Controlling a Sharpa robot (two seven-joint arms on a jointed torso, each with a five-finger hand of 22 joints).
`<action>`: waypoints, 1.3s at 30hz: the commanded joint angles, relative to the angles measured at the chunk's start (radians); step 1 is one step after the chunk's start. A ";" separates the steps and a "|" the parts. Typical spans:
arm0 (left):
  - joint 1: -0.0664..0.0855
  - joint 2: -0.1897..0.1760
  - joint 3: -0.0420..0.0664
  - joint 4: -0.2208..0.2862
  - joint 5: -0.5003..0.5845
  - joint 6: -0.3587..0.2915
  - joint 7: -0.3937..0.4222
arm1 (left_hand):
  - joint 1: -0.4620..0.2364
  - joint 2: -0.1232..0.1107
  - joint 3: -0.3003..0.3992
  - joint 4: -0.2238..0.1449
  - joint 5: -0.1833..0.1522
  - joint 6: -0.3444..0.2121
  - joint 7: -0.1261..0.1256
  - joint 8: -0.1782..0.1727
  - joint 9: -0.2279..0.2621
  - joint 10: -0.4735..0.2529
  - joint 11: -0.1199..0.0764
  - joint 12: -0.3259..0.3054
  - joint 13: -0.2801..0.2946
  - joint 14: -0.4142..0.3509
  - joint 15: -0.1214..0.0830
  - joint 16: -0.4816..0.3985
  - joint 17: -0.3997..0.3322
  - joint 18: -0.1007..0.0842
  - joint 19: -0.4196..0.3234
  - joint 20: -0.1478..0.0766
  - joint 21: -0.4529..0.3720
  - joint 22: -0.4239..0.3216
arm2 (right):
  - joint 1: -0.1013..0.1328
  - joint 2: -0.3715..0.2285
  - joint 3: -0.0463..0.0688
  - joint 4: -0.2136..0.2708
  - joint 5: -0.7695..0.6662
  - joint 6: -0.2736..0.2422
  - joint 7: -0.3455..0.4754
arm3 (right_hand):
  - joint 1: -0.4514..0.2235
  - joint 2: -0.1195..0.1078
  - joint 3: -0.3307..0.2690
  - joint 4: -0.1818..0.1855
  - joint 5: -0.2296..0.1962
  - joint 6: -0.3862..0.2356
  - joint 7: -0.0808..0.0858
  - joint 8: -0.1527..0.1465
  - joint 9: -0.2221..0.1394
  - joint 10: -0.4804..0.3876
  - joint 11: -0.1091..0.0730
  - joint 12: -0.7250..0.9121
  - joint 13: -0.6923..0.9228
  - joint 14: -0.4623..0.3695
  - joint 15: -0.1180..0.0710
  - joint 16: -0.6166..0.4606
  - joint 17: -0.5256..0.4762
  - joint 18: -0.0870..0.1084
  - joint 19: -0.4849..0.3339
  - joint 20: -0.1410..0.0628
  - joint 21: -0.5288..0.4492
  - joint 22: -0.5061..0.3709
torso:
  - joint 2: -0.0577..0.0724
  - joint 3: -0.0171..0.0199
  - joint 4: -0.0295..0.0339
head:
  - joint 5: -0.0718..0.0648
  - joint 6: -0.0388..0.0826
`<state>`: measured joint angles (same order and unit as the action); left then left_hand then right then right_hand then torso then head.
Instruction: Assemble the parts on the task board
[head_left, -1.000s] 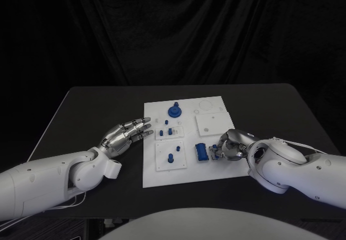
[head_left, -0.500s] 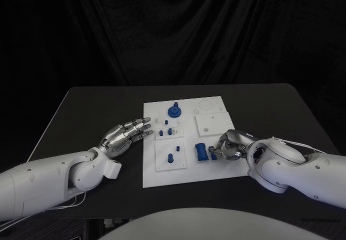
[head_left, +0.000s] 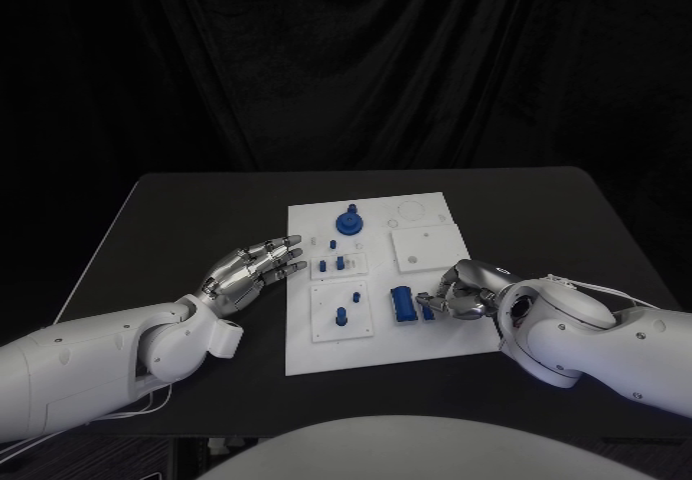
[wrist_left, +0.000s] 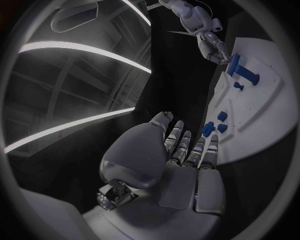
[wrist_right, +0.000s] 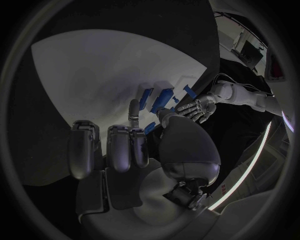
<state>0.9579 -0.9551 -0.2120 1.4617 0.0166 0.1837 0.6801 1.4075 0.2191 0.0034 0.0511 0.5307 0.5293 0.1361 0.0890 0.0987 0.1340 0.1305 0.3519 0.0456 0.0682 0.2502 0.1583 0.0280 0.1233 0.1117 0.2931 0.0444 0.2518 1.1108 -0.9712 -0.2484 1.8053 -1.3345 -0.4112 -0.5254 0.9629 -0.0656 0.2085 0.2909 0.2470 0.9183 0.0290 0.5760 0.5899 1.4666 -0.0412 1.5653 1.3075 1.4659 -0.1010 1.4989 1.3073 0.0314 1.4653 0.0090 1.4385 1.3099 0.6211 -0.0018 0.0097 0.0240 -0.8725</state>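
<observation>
The task board (head_left: 375, 285) lies in the middle of the black desk (head_left: 173, 220), a white plate with blue parts on it; a round blue part with a post (head_left: 349, 221) stands at its far side, small blue pegs (head_left: 335, 264) sit in the middle left panel, a peg (head_left: 342, 316) stands in the near left panel, and a blue block (head_left: 405, 304) lies on the near right of the board; just right of that block a small blue part (head_left: 427, 305) sits at the fingertips of the right hand (head_left: 464, 292), and whether the fingers pinch it or are merely above it cannot be told; the right hand hovers over the board's near right edge with its fingers curled toward the block; against a second ago it has shifted slightly to the right, the board and other parts unmoved; the left hand (head_left: 254, 268) hovers over the desk just left of the board, fingers stretched out and apart, holding nothing, unchanged from before; in the left wrist view its fingers (wrist_left: 187, 150) point toward the board's edge.
</observation>
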 joint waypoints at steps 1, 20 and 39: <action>-0.002 -0.007 0.001 0.011 0.000 0.001 0.079 | -0.012 0.000 0.009 0.000 0.006 0.004 0.008 0.003 0.001 -0.003 0.006 0.004 0.001 -0.001 0.003 0.000 0.001 -0.017 0.007 0.000 0.005 -0.002 | -0.001 -0.021 0.001 0.011 0.000 -0.132 0.080 | 0.034 0.016 0.002 -0.002 0.046 0.003 -0.001 0.000 0.002 0.104 0.000 0.006 0.263 0.061 0.000 -0.027 0.028 0.013 0.035 0.001 -0.038 0.202 | 0.000 0.0000 -0.0003 | 0.004 0.000; 0.032 -0.058 0.001 0.109 0.000 -0.172 0.136 | -0.112 -0.021 -0.071 0.223 -0.015 -0.126 -0.040 -0.038 -0.035 -0.024 -0.007 -0.046 -0.005 -0.050 -0.058 -0.064 -0.010 0.020 -0.093 -0.029 -0.031 -0.176 | 0.073 -0.070 0.001 -0.053 0.898 -0.105 0.833 | -0.030 0.098 -0.142 0.002 0.145 -0.299 0.138 -0.289 -0.267 -1.032 0.333 -1.126 -0.865 -0.921 0.355 -1.108 -1.047 0.036 -0.867 0.249 -1.371 -0.520 | -0.020 -0.0019 -0.0057 | 0.000 0.000; 0.037 -0.002 0.009 0.081 -0.001 -0.215 -0.007 | -0.690 -0.058 -0.137 0.125 -0.318 -0.458 -0.136 -0.089 -0.099 -0.134 -0.130 -0.266 -0.046 -0.068 -0.166 -0.158 -0.028 -0.010 -0.112 -0.121 -0.044 -0.252 | 0.060 -0.020 0.021 -0.136 1.001 -0.051 0.913 | -0.703 0.066 -0.208 -0.212 -0.174 -0.823 -0.029 -0.576 -0.590 -1.467 0.041 -1.494 -1.308 -1.466 0.101 -1.499 -1.307 -0.031 -1.465 0.073 -1.439 -1.310 | -0.062 0.0109 -0.0263 | 0.031 0.016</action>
<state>0.9932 -0.9614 -0.2053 1.5394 0.0167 -0.0076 0.6741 0.9720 0.2180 -0.1824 0.2368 0.2874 0.0924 -0.0421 0.0094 0.0081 0.0036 0.0214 0.1169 0.0095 0.0002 0.1140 0.0035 0.0008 0.1595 0.0010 0.2317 0.0057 0.0085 1.1743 -0.9939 -0.2277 1.6711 -0.3532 -0.4336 0.3800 0.2909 0.0014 -0.0001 0.0877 0.0576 0.1060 0.0002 0.0035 0.0032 0.0001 0.0146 0.0557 0.0106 0.0005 0.0352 0.0103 0.0016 0.0070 0.0003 0.0904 0.0035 0.0282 0.5589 0.0102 -0.0183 0.0575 -0.8636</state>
